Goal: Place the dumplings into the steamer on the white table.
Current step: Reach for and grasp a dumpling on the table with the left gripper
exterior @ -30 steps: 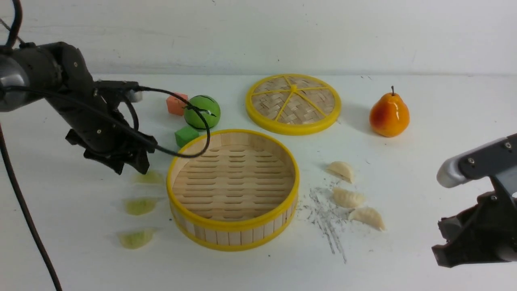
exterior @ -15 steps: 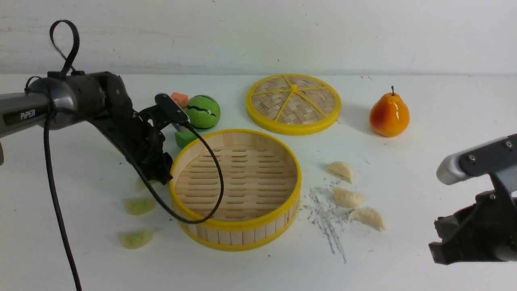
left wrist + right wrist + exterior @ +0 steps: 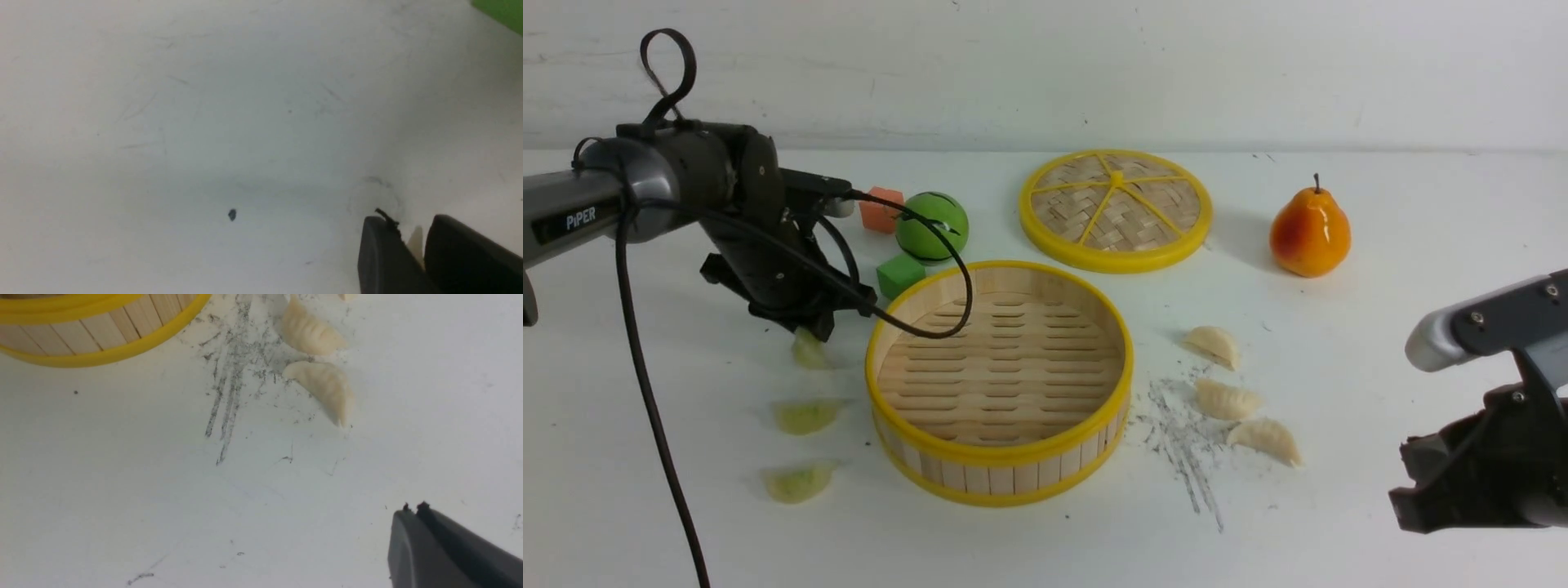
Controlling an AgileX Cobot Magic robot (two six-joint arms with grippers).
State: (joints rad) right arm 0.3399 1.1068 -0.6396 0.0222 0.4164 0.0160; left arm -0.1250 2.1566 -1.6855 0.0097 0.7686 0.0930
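The white table [image 3: 1339, 531] bears the steamer [image 3: 1001, 478], lid [image 3: 1116, 210], pear [image 3: 1310, 233], green ball [image 3: 934, 226], blocks [image 3: 899, 273] and dumplings [image 3: 1227, 399].

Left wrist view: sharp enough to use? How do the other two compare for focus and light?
Left wrist view: soft, nearly featureless table, jaws blurred at the edge around a pale dumpling sliver. Right wrist view: sharper; scuffs and cream dumplings read clearly. Front view: even light, soft shadow by the pear; green dumplings low in contrast.

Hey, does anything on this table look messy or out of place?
Yes. Dark scuff marks smear the table between the steamer and the cream dumplings, and the left arm's cable hangs looped over the steamer's rim.
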